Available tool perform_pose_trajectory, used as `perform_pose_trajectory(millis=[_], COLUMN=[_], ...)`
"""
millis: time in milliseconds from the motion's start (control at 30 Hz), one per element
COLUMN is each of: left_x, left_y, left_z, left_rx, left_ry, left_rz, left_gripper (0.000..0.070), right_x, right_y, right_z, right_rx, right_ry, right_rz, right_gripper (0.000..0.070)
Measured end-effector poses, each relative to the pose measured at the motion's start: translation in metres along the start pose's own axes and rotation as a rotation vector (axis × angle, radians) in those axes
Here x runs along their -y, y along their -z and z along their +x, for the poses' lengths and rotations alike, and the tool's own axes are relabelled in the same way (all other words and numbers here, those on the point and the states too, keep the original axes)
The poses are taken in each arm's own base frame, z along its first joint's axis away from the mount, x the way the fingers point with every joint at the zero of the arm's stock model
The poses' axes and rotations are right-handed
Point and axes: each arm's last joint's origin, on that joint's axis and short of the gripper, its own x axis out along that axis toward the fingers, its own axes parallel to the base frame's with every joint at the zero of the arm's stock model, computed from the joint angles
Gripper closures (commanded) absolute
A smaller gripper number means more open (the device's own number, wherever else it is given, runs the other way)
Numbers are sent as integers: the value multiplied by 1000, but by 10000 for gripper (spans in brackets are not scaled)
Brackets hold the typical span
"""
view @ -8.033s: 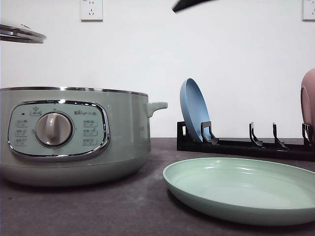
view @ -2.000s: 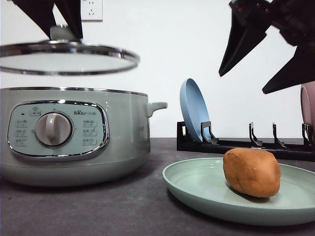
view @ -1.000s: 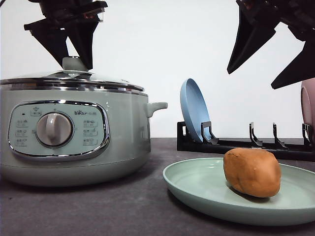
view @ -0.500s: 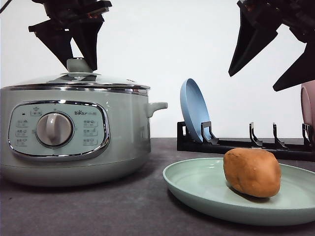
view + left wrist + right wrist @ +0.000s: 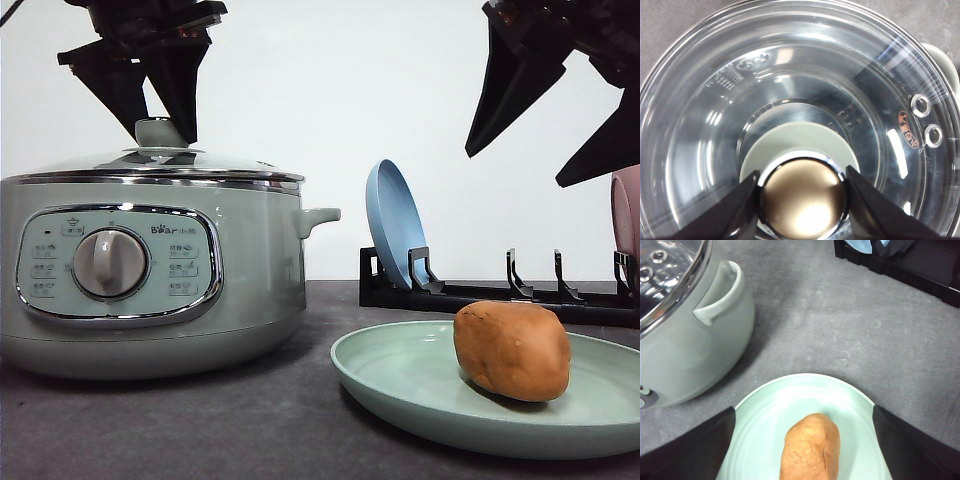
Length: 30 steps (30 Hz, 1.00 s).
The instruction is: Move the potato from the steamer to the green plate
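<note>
The orange-brown potato [image 5: 512,350] [image 5: 811,447] lies on the green plate [image 5: 400,375] [image 5: 765,415], right of the steamer [image 5: 250,270] [image 5: 685,350]. The glass lid [image 5: 150,165] [image 5: 805,75] sits level on the steamer. My left gripper [image 5: 157,137] [image 5: 802,200] is over the lid, its fingers pressed on both sides of the lid's knob [image 5: 160,130] [image 5: 802,197]. High above the plate, my right gripper [image 5: 515,167] hangs open and empty, with the potato below between its fingers [image 5: 695,450].
Behind the green plate stands a black dish rack [image 5: 500,295] with a blue plate [image 5: 393,225] upright in it and a pink plate [image 5: 627,215] at the right edge. Dark grey tabletop [image 5: 250,420] lies bare in front of the steamer.
The potato now lies on the green plate, which was empty eight seconds ago. The lid came down and settled level on the steamer. Nothing has moved in the last half second.
</note>
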Motion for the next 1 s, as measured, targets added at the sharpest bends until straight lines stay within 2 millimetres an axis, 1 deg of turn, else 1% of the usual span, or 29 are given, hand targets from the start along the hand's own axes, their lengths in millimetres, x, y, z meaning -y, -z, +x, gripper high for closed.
perform_pose_trajectory(millis=[1000], left_x=[0], left_y=[3], left_z=[-4], left_rx=[-21], left_ry=[-28], left_rz=[2], left_gripper=[699], right_x=[0], right_y=[1], right_z=[0], right_rx=[-10], right_ry=[4], right_rz=[-1], right_gripper=[147])
